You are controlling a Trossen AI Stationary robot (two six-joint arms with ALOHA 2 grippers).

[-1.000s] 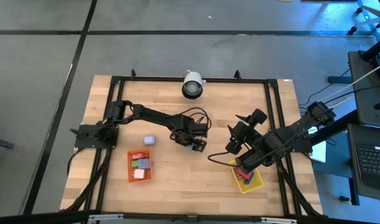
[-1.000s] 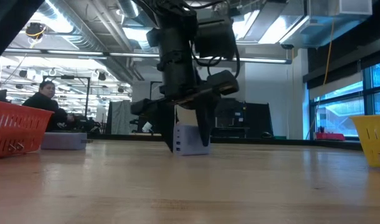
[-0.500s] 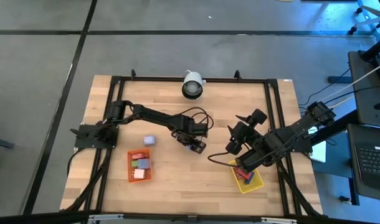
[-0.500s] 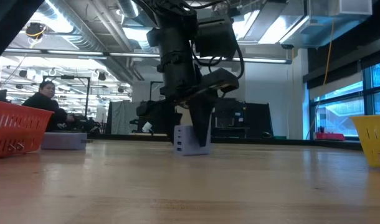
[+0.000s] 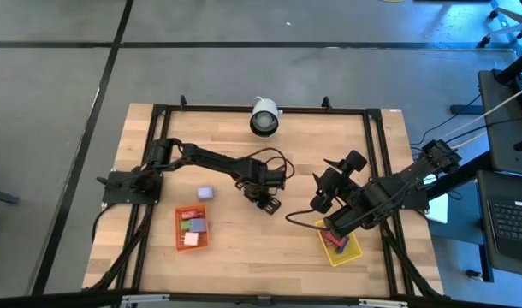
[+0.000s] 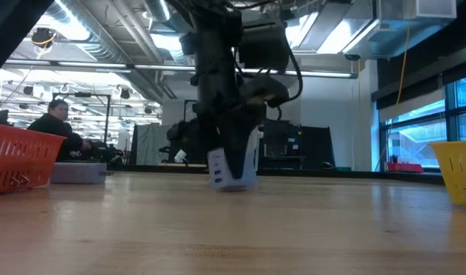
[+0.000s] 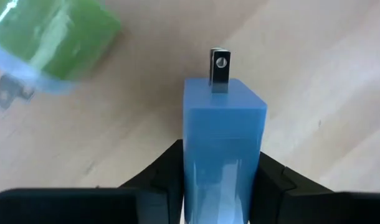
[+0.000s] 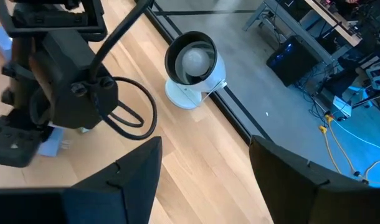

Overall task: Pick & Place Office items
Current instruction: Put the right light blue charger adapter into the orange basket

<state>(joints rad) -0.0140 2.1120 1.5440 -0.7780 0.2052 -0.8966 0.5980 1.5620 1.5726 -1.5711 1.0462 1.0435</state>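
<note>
My left gripper (image 5: 267, 204) is down at the middle of the table, shut on a blue blocky piece (image 7: 221, 143) with a metal prong (image 7: 219, 67) on its far end. In the low view that piece (image 6: 232, 169) shows pale and tilted at the table top. A green piece (image 7: 53, 40) with prongs lies on the wood just beside it. A lilac piece (image 5: 205, 193) lies alone on the table. My right gripper (image 5: 329, 186) hangs open over the table's right half, with nothing between its fingers (image 8: 134, 180). My left gripper pinches the blue piece by two opposite sides (image 7: 189, 168) between its two fingers (image 7: 160, 173). The fingers come from above, pointing down. The pronged end sticks out beyond the fingertips. The piece sits tilted, its lower end (image 6: 234, 186) at the table top; whether it is clear, I cannot tell.
An orange tray (image 5: 180, 229) with several pieces stands at the near left. A yellow tray (image 5: 350, 253) with pieces stands at the near right, under my right arm. A white round lamp (image 5: 263, 117) sits at the far edge. A person shows in the room behind.
My left gripper has shut on the blue piece, its fingers closing from a wide gap onto its sides. The piece, which stood upright on the table, now leans over.
</note>
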